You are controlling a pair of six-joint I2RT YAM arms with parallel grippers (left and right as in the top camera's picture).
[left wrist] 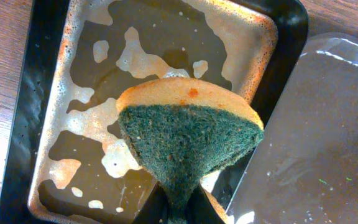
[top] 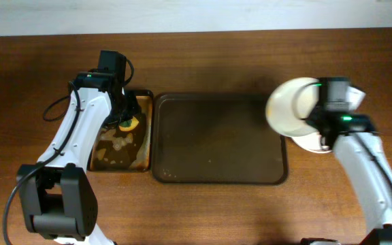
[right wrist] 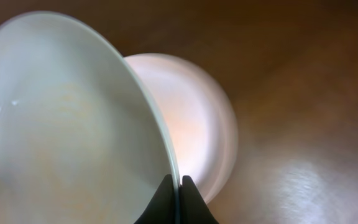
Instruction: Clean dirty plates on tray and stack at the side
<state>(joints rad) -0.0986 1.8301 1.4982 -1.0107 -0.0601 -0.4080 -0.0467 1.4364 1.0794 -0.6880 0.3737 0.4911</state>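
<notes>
- The left claw [left wrist: 178, 210] is clamped tight on a sponge [left wrist: 188, 134]. It pinches the narrow end, so the green scouring face fans out toward the wrist camera with the yellow layer behind it.
- Sponge and claw hang over the small tray [left wrist: 25, 124], which is black-rimmed and holds brown water flecked with patches of foam [left wrist: 135, 59]. It sits on the left side of the desk [top: 216, 211], nearer the far edge.
- Just right of it, rims all but touching, lies the large tray [top: 216, 146], dark brown with a glistening floor, at the middle of the desk.
- The right claw [right wrist: 178, 186] is closed on the rim of a white plate [right wrist: 67, 124], gripping it edge-on. The plate is raised and tilted, and in the overhead view it overlaps the large tray's far right corner.
- A faint orange haze shows on the plate's face.
- Beneath it, on the desk beside the large tray's right edge, rests a second plate [right wrist: 197, 124]; whether more lie under it cannot be told.
</notes>
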